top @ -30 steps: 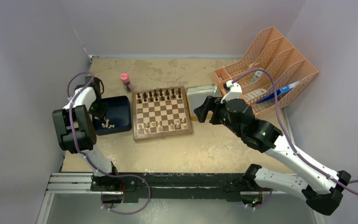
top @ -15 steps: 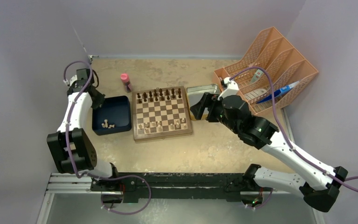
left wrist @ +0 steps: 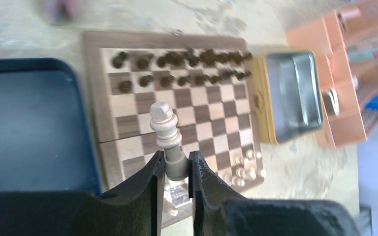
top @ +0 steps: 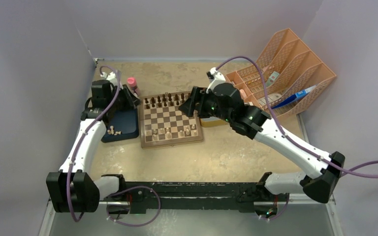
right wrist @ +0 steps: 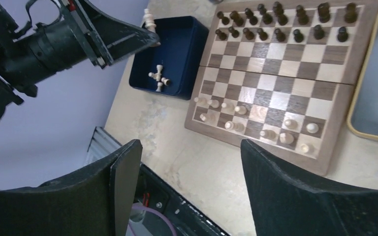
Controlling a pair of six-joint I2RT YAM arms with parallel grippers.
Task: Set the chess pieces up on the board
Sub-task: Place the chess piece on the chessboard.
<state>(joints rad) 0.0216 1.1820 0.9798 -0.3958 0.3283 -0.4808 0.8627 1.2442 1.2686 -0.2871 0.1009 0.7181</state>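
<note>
Pinching a pale chess piece (left wrist: 164,123) low on its stem, my left pincer (left wrist: 176,166) is closed on it with most of the piece standing proud of the jaws. I judge a hasty swing could tip or twist it out of so small a grip. The board (left wrist: 92,93) lies below and beyond the pincer, just beside the blue tray (left wrist: 29,128), dark pieces (left wrist: 119,59) filling its far rows; my right pincer (right wrist: 189,162) hangs open above it.
</note>
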